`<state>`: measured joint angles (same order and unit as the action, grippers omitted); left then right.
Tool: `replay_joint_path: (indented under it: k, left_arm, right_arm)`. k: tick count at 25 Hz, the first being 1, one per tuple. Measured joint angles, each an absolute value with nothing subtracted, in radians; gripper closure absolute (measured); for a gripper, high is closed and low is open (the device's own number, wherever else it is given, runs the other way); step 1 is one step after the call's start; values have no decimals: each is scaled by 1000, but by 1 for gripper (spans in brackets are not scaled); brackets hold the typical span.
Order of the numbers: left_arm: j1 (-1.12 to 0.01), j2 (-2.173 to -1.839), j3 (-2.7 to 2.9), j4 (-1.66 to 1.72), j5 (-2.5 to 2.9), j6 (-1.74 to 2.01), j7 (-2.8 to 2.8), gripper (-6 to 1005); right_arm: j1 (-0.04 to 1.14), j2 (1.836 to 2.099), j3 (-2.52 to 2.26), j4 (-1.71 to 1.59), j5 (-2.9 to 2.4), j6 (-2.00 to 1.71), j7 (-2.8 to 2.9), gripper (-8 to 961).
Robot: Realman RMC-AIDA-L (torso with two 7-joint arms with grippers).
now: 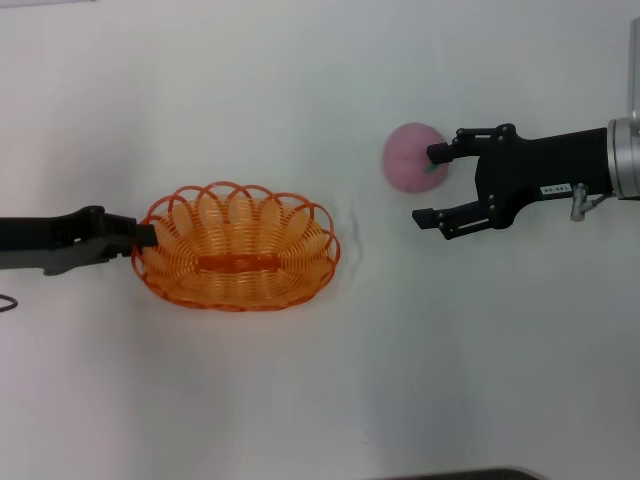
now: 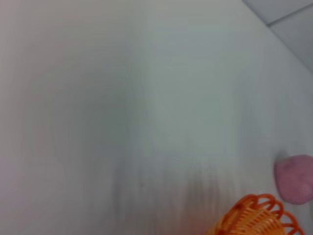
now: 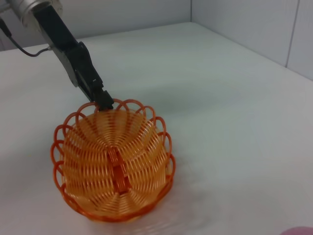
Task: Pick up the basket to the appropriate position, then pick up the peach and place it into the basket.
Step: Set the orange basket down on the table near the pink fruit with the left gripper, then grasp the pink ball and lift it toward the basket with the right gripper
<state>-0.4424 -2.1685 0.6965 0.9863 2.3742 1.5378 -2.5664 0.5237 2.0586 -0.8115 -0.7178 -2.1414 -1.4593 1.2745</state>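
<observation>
The orange wire basket (image 1: 237, 248) sits on the white table, left of centre. My left gripper (image 1: 142, 237) reaches in from the left and is opening at the basket's left rim; the right wrist view shows it (image 3: 101, 101) letting go of the scalloped rim of the basket (image 3: 115, 164). The pink peach (image 1: 410, 156) lies on the table at the right. My right gripper (image 1: 430, 185) is open just right of the peach, its upper fingertip (image 1: 438, 153) overlapping the peach's edge. The left wrist view shows the basket's rim (image 2: 254, 218) and the peach (image 2: 295, 178).
A white table (image 1: 300, 400) fills the view. A dark cable (image 1: 6, 303) loops at the left edge. A dark strip (image 1: 450, 474) lies along the table's near edge. Grey walls (image 3: 244, 19) stand behind the table in the right wrist view.
</observation>
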Motion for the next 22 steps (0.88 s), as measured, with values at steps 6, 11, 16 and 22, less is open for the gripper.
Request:
replay_joint_path:
  k: [6,11,16,22]
  left_arm:
    - [-433,-2163,681,1009,2323,1565,-2536,705]
    - [-423,-2163,668,1016,2323,1573,-2525,589]
    - [-414,-2157,603,1017,2313,1590,-2457,433]
    - [-401,-2145,473,1024,2289,1628,-2276,387]
  right_arm:
    - [523,2059,-812,-716,-2141,-1457,1272,26]
    - [519,2059,-811,-716,-2142,-1455,1272,26]
    - [518,2059,-812,-716,-2143,-1449,1272,27]
    - [516,2060,-809,-718,-2140,-1449,1271,27]
